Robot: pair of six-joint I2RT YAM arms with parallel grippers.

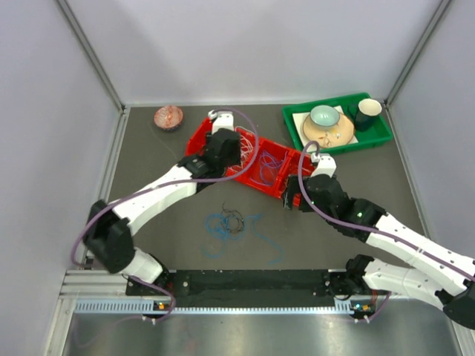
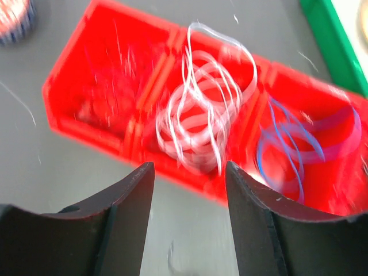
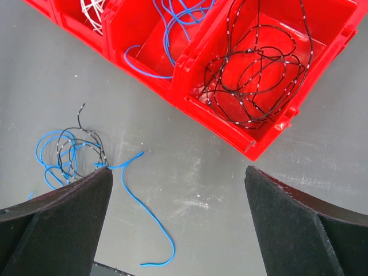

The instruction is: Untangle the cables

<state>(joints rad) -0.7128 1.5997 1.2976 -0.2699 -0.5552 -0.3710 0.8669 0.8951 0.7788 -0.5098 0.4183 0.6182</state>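
While the left jaws and right jaws hover spread and empty by the red tray (image 1: 199, 139), cables (image 2: 195, 132) fill its compartments. A blue-and-black tangle (image 1: 225, 222) lies on the counter (image 1: 148, 163).

From where I stand, the table top (image 1: 163, 237) is dark grey and matte, scuffed pale in places. Plain pale walls box it in: one at the back (image 1: 260, 44), one on the left (image 1: 37, 148) and one on the right (image 1: 449, 141). A slim metal post (image 1: 90, 53) runs up each back corner. A black strip (image 1: 252, 280) and a slotted silver rail (image 1: 223, 305) run along the near edge, with brushed sheet metal (image 1: 245, 334) below. The light is soft and even.
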